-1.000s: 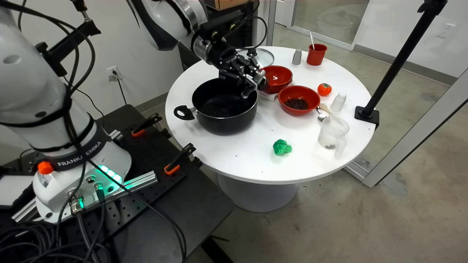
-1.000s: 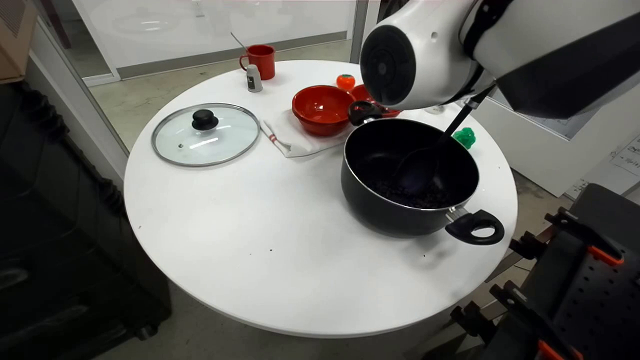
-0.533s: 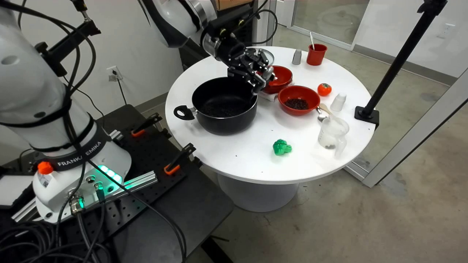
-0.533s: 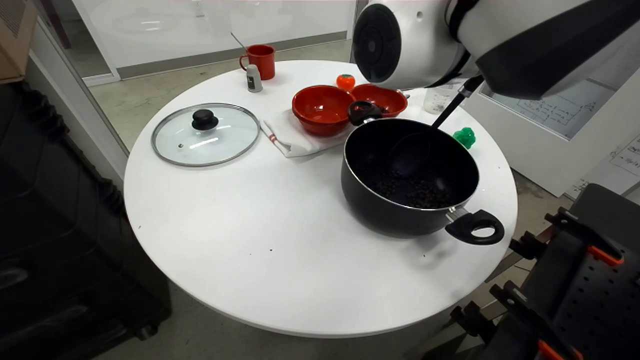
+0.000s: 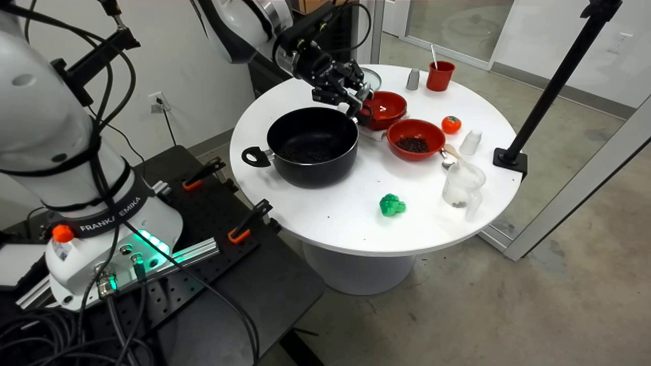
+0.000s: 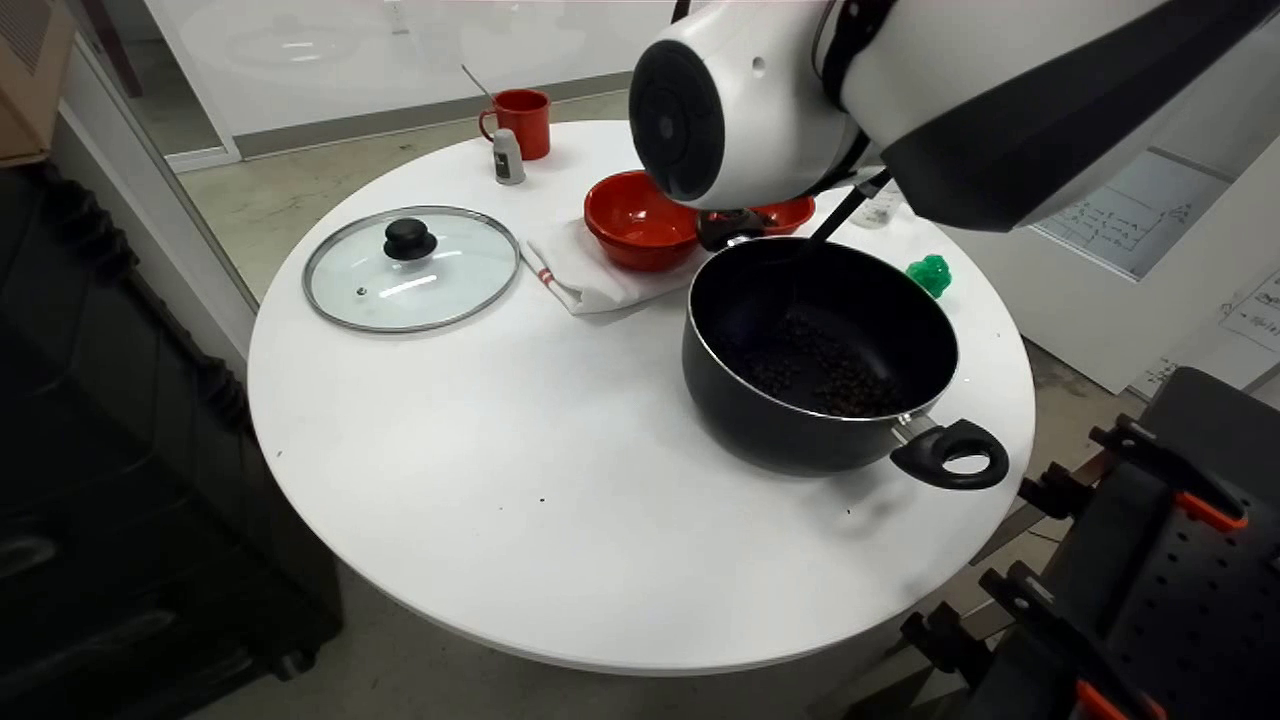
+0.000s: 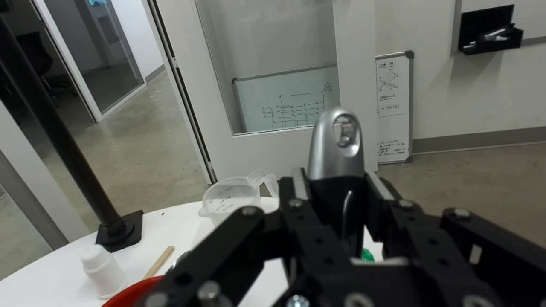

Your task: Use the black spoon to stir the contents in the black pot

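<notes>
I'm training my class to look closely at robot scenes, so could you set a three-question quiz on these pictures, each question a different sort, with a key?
1. True or false: the glass lid lies on the table, apart from the black pot.

2. Multiple choice: what does the gripper hold?
a) the red mug
b) the black spoon
c) the tomato

3. Fill in the blank: small dark pieces lie in the pot, and similar ones lie in a ____ bowl.

Key: 1. true; 2. b; 3. red.
</notes>
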Controlling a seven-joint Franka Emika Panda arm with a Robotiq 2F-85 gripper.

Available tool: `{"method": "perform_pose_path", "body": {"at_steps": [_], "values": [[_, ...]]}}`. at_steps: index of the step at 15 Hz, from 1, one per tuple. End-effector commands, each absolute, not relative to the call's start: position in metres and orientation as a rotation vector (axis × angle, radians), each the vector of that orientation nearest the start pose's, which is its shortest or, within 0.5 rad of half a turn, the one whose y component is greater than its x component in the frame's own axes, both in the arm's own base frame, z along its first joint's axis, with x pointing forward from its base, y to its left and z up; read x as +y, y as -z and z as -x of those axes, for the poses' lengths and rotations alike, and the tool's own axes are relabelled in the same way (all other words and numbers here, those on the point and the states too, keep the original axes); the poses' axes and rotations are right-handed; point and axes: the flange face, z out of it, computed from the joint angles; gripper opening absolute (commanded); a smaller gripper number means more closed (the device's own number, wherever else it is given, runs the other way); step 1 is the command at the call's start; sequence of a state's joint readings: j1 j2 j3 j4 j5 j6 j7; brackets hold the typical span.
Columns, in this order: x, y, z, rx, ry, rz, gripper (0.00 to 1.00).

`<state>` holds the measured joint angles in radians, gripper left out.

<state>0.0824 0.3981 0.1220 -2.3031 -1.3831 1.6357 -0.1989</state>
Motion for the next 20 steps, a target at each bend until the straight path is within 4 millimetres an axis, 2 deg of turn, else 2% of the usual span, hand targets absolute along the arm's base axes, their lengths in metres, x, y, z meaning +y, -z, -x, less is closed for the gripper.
{"method": "perform_pose_path", "body": {"at_steps": [1,6,10,14,20], "values": [[0.019,-0.179,-0.467,1.165,0.890,-1.395,0.08],[0.034,-0.178,-0.441,1.264,0.884,-1.355,0.08],[0.027,-0.174,-0.410,1.357,0.920,-1.318,0.08],[0.006,-0.174,-0.398,1.371,0.984,-1.317,0.08],[-0.039,-0.181,-0.415,1.257,1.052,-1.393,0.08]]}}
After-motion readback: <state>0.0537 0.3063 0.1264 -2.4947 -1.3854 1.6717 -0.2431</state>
